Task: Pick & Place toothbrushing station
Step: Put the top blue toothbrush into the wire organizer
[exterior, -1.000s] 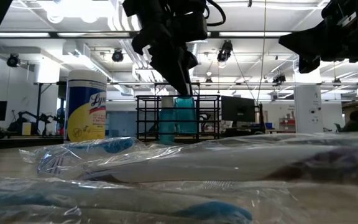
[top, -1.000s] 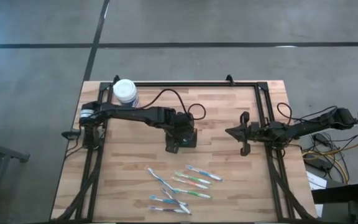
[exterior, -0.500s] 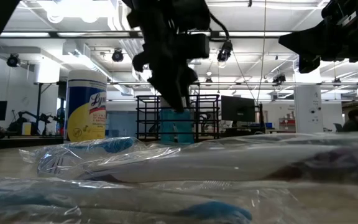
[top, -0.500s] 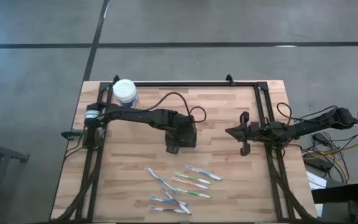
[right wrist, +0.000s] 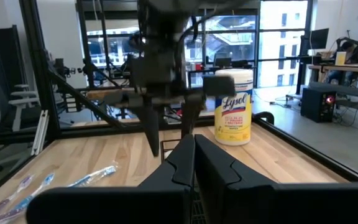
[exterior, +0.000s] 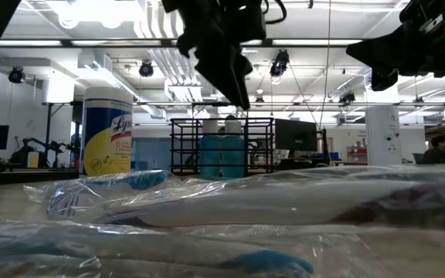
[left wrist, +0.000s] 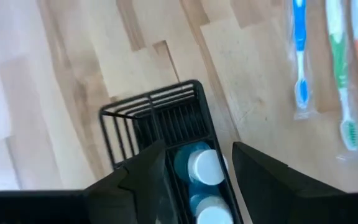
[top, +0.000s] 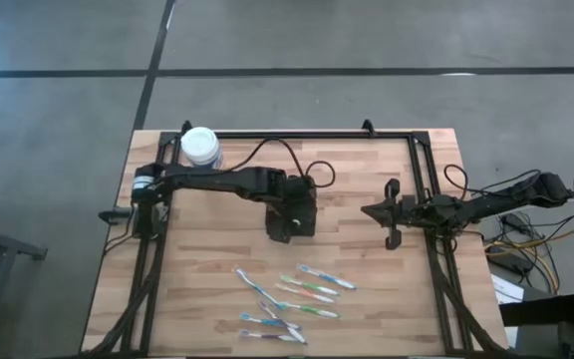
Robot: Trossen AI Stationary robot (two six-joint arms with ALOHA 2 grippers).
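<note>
The left gripper (left wrist: pixel 194 168) has risen off the caddy (left wrist: pixel 166 134), fingers apart: bottle released. The right gripper (top: pixel 388 212) waits, fingers together.

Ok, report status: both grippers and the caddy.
Left gripper open, above the black caddy. Caddy on the table, blue bottles inside. Right gripper shut, parked at the table's right side. Nothing in the way.

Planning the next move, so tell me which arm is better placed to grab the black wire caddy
Left. The left gripper hangs open right above the caddy. The right gripper waits shut near the table's right edge.
</note>
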